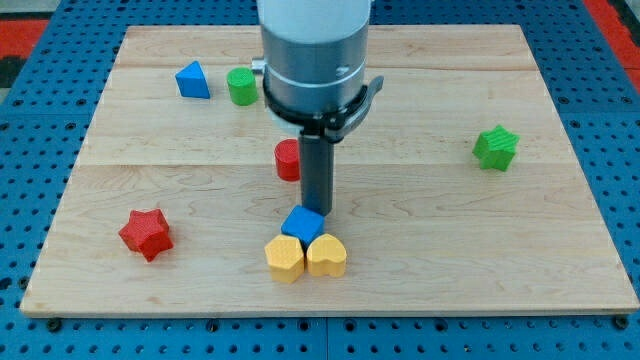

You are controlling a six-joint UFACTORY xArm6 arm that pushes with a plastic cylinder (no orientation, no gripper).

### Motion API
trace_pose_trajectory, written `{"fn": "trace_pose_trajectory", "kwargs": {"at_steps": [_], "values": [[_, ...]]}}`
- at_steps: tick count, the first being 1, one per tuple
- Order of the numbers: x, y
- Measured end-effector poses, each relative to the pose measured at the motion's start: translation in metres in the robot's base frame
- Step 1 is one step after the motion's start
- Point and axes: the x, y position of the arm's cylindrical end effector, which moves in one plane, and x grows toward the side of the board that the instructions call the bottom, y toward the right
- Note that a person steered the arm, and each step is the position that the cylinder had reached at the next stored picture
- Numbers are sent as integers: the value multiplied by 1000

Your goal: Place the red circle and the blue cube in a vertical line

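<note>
Arm: a grey cylinder comes down from the view's top, ending in a straight dark rod.
Gripper: the arm has none, so nothing opens, closes or holds; the rod only pushes.
My tip: my tip sits at the upper edge of the blue cube, seemingly touching it, though the contact is hard to judge from this angle.
Blue cube: the blue cube lies near the bottom centre of the counter, just below my tip and touching the two yellow blocks beneath it.
Red circle: the red circle stands above the blue cube, slightly towards the view's left, partly hidden behind the rod.
Yellow blocks: a yellow block and a yellow heart sit side by side, touching each other.
Red star: the red star lies well apart at the lower left.
Blue triangle: the blue triangle is at the upper left, near the green cylinder.
Green star: the green star sits alone at the view's right.
Counter: the wooden counter rests on a blue pegboard.
</note>
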Motion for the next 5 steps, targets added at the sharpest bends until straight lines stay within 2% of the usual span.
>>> {"fn": "trace_pose_trajectory", "kwargs": {"at_steps": [1, 2, 3, 4, 5], "values": [[-19, 13], [-104, 43], [-213, 35], [-305, -55], [-271, -165]]}}
